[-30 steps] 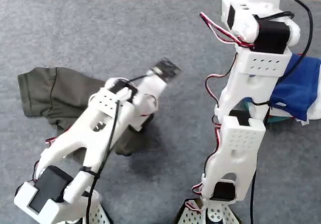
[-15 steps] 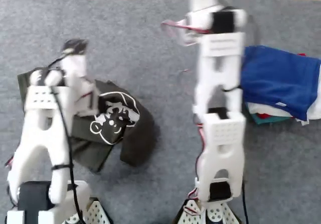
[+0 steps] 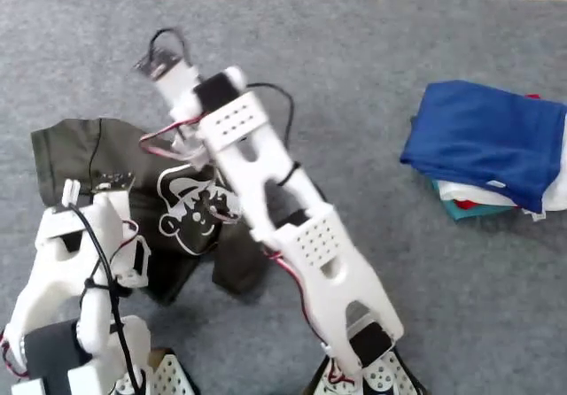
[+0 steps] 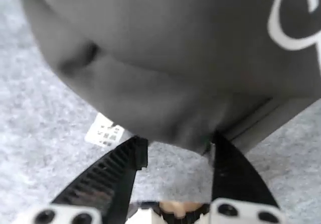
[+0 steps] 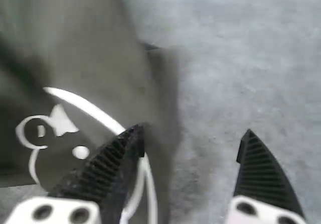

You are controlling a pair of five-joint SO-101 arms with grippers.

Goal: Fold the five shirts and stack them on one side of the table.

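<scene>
A dark olive shirt [image 3: 190, 213] with a white cartoon print lies crumpled at the table's left. My left arm [image 3: 80, 244] stands at its near-left edge. The left gripper [image 4: 175, 146] is open, and a fold of the olive shirt [image 4: 165, 68] bulges just beyond its fingertips. My right arm [image 3: 266, 174] stretches diagonally across the shirt toward the far left. The right gripper [image 5: 193, 136] is open above the shirt's [image 5: 75, 73] edge, one finger [image 5: 118, 148] over the white print and the other over bare table. A stack of folded shirts [image 3: 487, 143], blue on top, sits at the right.
The grey felt tabletop [image 3: 354, 67] spreads between the olive shirt and the stack. A small white tag [image 4: 104, 131] lies on the table beside the shirt's edge. Both arm bases stand at the near edge.
The right arm swung from the stack's side leftward across the table to over the olive shirt. The left arm drew back to the near left, and the shirt's print came into sight.
</scene>
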